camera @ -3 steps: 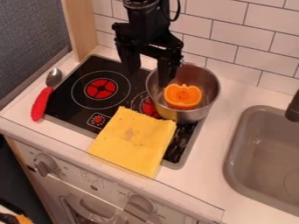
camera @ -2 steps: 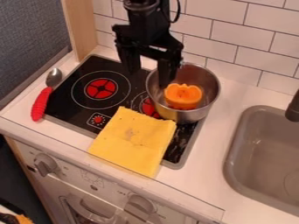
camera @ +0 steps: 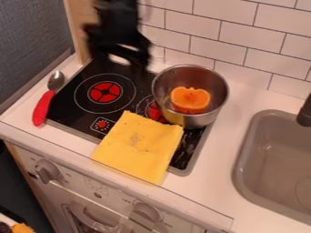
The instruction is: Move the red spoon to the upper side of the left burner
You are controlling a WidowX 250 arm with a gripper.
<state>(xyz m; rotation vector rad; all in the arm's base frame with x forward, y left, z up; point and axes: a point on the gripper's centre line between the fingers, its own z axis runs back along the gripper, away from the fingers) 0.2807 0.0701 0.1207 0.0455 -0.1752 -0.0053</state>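
Presently, from the camera view, the red spoon is lying on the white counter, just beside the left edge of the stove, its metal bowl pointing towards the wall and its handle pointing towards the front. Whether it is touching the stove's rim, this onlooker is not managing to tell. The gripper is hanging over the rear of the stove, behind the left burner; its two fingers are standing well apart, and nothing is appearing between them. On that evidence the job is, in my judgement, sitting at the approach stage, with pick-up and placement both outstanding. The next move is calling for the gripper to be going over to the spoon, lining its fingers up across the handle, lowering and closing on it; after that the spoon is needing a lift clear of the stove's rim and a setting-down on the black surface between the burner and the wall. The narrow metal neck is probably offering a poorer hold than the thick handle. The pot, holding an orange piece, and the yellow cloth are occupying the right part of the stove, and are likely not obstructing that route. As to brands and labels, small marks are showing on the front panel between the knobs, but they are not yielding any legible wording; the spoon is bearing no lettering that I am able to make out.
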